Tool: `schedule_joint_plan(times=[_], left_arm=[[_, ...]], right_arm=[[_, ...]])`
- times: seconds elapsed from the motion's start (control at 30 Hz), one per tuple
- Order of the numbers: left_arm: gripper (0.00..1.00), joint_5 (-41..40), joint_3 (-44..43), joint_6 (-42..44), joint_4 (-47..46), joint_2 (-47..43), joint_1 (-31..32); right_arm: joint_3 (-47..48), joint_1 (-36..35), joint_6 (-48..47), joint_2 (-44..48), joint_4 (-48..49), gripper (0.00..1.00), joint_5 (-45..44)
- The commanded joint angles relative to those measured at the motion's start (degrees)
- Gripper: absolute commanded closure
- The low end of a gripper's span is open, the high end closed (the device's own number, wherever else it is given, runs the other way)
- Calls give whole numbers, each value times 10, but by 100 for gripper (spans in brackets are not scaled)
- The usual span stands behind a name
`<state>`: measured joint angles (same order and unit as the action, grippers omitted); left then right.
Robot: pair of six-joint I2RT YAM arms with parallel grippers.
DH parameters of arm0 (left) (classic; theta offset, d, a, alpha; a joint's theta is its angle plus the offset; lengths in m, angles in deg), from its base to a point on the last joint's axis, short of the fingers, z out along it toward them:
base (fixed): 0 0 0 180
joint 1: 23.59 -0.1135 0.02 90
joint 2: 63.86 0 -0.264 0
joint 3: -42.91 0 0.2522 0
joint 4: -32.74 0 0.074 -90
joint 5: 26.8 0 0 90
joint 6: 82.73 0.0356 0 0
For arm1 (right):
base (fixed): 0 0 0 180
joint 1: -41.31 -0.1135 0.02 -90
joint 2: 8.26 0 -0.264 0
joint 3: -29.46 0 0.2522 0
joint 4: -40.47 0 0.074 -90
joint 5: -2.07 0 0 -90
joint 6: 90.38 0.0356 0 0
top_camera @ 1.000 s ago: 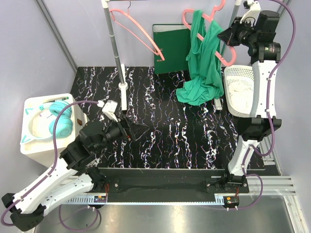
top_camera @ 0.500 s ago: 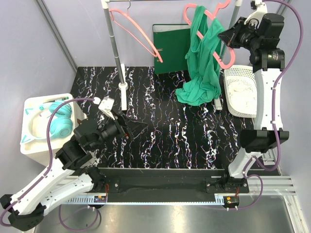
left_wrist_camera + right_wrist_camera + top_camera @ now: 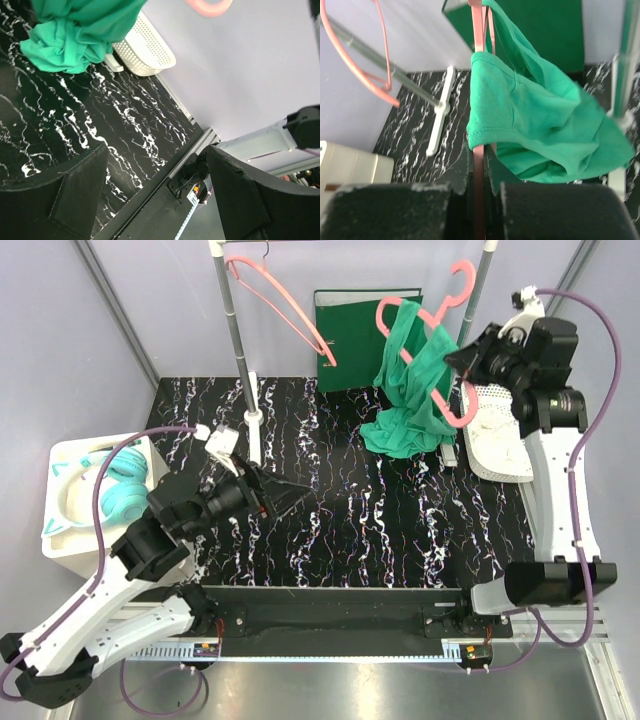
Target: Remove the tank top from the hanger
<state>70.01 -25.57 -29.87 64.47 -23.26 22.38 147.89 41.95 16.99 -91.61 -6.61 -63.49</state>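
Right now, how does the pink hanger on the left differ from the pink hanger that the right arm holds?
The left hanger is bare; the right hanger carries the green tank top. No pincer touches the left hanger; the right pincer is shut on the right hanger. Both are pink but of different shapes.

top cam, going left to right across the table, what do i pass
teal headphones → left gripper → green tank top → white basket
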Motion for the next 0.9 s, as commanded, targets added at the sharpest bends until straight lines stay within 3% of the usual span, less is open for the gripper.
schedule_joint_plan(times=[0.0, 0.17, 0.23, 0.53, 0.67, 0.87], left_arm=[[17, 48, -57, 17, -27, 38, 0], [21, 150, -157, 1, -63, 165, 9], [23, 156, -181, -2, -70, 197, 24], [24, -34, -260, 78, -71, 287, 193], [24, -141, -292, 130, -44, 325, 219], [25, -206, -345, 187, -6, 373, 219]], right_arm=[[-71, -31, 24, 92, 43, 100, -2], [-173, -52, 45, 184, 25, 100, 23], [-197, -59, 50, 215, 4, 100, 25], [-350, -64, 55, 385, -71, 100, 95], [-421, -64, 50, 412, -61, 100, 154], [-484, -64, 62, 455, -37, 100, 217]])
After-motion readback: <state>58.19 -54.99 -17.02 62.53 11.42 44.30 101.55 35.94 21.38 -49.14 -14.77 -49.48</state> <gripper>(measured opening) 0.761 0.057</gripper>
